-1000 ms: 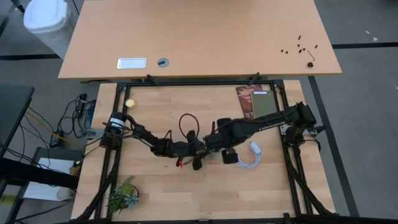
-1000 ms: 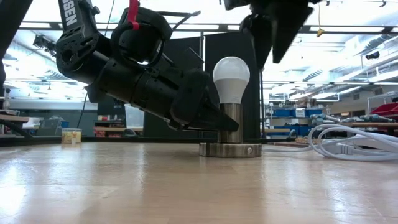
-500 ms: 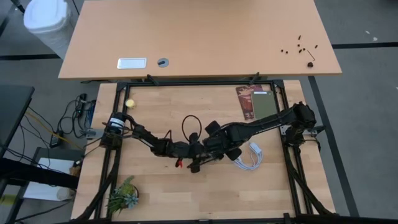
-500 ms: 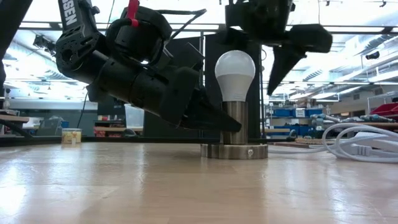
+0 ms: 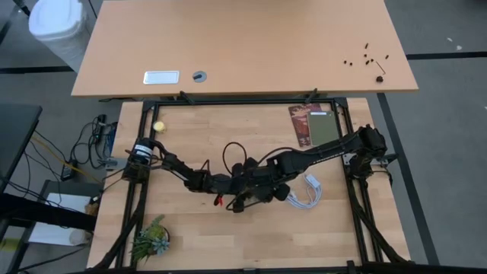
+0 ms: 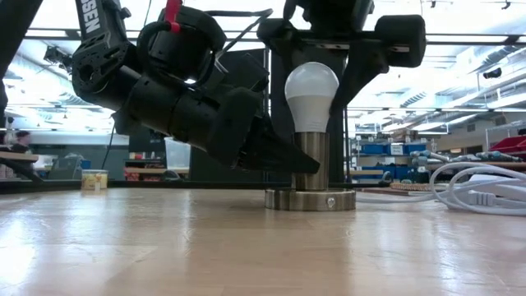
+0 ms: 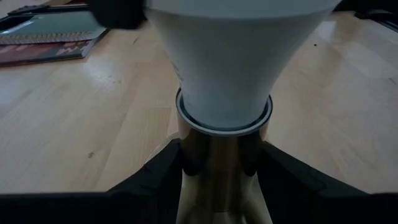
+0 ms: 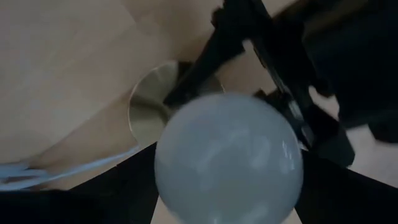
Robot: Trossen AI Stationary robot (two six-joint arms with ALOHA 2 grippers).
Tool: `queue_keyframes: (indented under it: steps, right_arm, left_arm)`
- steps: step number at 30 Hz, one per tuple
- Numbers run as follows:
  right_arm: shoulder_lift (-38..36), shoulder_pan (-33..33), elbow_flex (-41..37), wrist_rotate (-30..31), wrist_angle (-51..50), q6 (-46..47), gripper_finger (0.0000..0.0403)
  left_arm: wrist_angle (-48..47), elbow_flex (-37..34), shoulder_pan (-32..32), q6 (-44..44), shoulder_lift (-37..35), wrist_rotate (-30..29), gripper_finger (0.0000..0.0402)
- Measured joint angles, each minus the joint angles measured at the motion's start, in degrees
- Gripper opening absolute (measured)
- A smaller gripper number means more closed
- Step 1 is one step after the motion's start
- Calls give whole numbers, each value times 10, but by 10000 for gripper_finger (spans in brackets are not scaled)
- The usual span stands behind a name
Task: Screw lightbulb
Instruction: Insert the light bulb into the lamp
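The white lightbulb stands upright in a silvery socket post on a round metal base that rests flat mid-table. My left gripper reaches in low from the table's left and is shut on the post below the bulb. My right gripper hangs over the bulb, pointing steeply down. It is open, with one finger on each side of the bulb's dome and a gap showing beside it. In the high view my right gripper hides the bulb. My left gripper pinches the socket post between its two fingers, just under the rim where the bulb's neck enters. The fingers come nearly level from the table's left, slanting slightly down, and lie across the upright post. The base stays on the table.
A white plug with a coiled cord lies just right of the socket, also seen in the low view. A notebook lies at the far right. A small plant stands near left, and a yellow object lies far left.
My right gripper has come down and toward the table's left, rolling about its own axis. It hung above and to the right of the bulb; now its fingers stand on either side of it. Its opening looks the same. The bulb and socket stay upright.
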Motion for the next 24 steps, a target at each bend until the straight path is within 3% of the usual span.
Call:
queue_keyframes:
  steps: [9,24]
  right_arm:
    - [0,0,0,-67,36,-75,309]
    - [6,-17,-12,-82,42,-20,307]
  left_arm:
    - [4,0,1,10,0,5,184]
    - [14,0,-3,27,0,10,184]
